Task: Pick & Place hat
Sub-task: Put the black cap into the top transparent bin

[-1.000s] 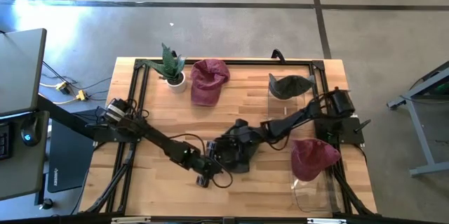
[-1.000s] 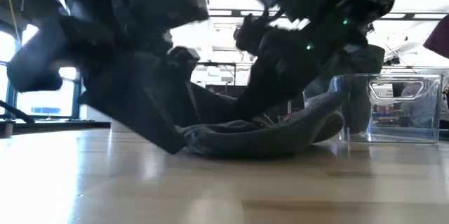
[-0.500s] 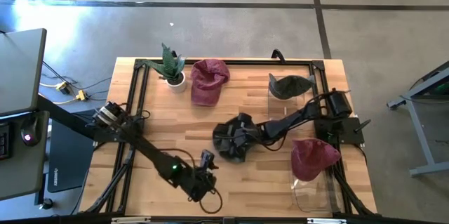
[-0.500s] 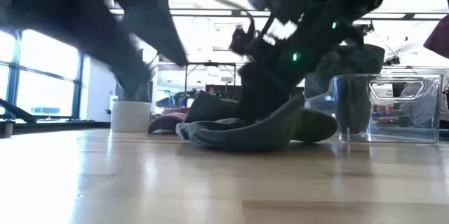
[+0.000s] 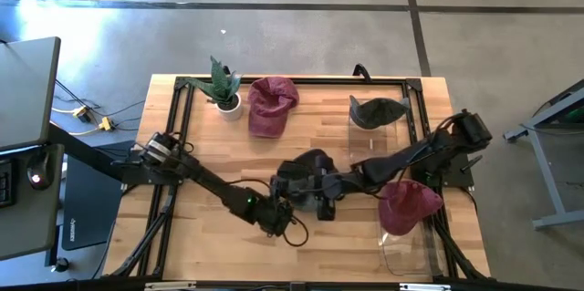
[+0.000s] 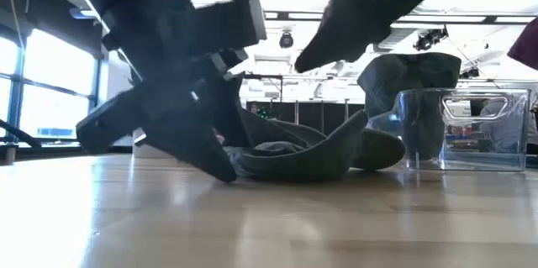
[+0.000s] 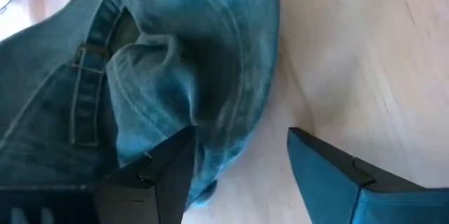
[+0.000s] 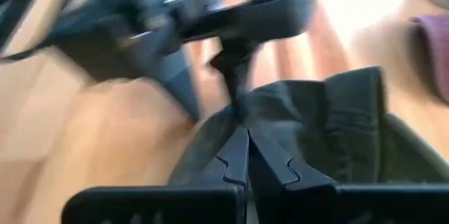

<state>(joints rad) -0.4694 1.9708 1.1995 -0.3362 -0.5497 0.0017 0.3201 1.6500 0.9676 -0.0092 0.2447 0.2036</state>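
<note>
The dark hat lies on the wood in the middle of the table, its crown crumpled and its brim turned up. My left gripper is open at the hat's near left edge. One of its fingers is over the cloth and the other over bare wood. My right gripper is shut and comes from the right, slanting down over the hat. In the low view it hangs above the hat. My left gripper stands with one finger at the hat's edge, slanting down from the near left; I cannot tell whether it touches the cloth. My right gripper's shut tips are well above the hat's crown.
A maroon hat and a potted plant stand at the far edge. A dark green hat sits on a clear box at the far right. Another maroon hat rests on a clear container at the near right.
My left gripper swung away toward the near left edge, then came back to the hat's edge, still open. My right gripper has risen, staying shut. The hat's side, raised half a second ago, lies low again.
</note>
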